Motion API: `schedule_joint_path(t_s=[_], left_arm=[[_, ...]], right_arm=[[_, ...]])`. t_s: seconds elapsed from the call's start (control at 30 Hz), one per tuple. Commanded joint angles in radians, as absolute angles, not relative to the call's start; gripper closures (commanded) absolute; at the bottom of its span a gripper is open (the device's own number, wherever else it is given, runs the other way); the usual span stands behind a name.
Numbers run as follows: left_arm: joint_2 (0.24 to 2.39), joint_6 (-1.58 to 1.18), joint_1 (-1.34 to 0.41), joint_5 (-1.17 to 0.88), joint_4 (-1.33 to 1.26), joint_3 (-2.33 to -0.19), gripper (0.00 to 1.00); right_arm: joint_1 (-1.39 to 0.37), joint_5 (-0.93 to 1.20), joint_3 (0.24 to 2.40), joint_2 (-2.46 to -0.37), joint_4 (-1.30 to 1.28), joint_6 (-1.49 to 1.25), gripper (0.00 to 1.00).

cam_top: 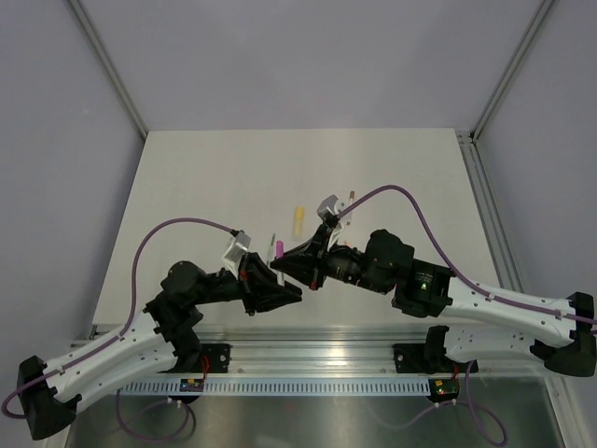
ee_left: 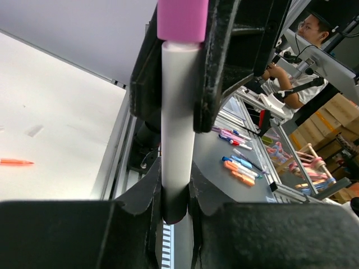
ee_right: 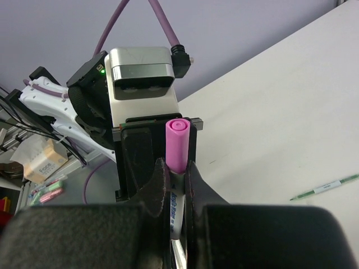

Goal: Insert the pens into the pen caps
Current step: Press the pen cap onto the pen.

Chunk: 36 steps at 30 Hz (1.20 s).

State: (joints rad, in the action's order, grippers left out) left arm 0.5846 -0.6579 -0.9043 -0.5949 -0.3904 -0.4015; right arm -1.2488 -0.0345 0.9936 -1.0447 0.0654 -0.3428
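Bright even light, soft shadows, foreground blur

Your left tool [ee_left: 176,204] and right tool [ee_right: 177,185] meet over the worktop [cam_top: 392,168], near middle, one capped pen [cam_top: 279,250] between them. Highlighter [cam_top: 298,220] lies on the worktop just behind them.

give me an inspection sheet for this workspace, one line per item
surface: pale table, a few faint scuffs
job's things: white pen with pink cap held between both hands; pale yellow item, too small to tell pen from cap, orange-red pen and thin green pen lie loose on the table
clutter: nothing seen
grippers: left hand shut on the white barrel; right hand shut on the same pen
cables: purple cables loop free above the arms
surroundings: enclosure walls; a person and spare pens on a bench beyond the table
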Motion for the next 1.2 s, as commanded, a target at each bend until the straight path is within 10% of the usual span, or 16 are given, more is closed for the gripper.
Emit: schedule_joint_path(t_s=[0.0,0.2,0.77,1.17], left_arm=[[0.592,-0.654,-0.902,-0.563,-0.445,-0.428,1.00],[0.580,-0.629,-0.902,-0.526,-0.410,-0.433,1.00],[0.545,-0.583,-0.902,-0.439,-0.358,-0.394,1.00],[0.469,-0.574,-0.902,-0.334,-0.290,-0.359,1.00]], right_arm=[[-1.243,-0.005,0.970,-1.011,0.084,-0.324,1.00],[-1.241,-0.038,0.933,-0.997,0.063,-0.353,0.98],[-1.243,-0.069,1.018,-0.976,-0.072,-0.356,0.24],[-1.103,0.084,1.155,-1.084,-0.011,-0.318,0.20]])
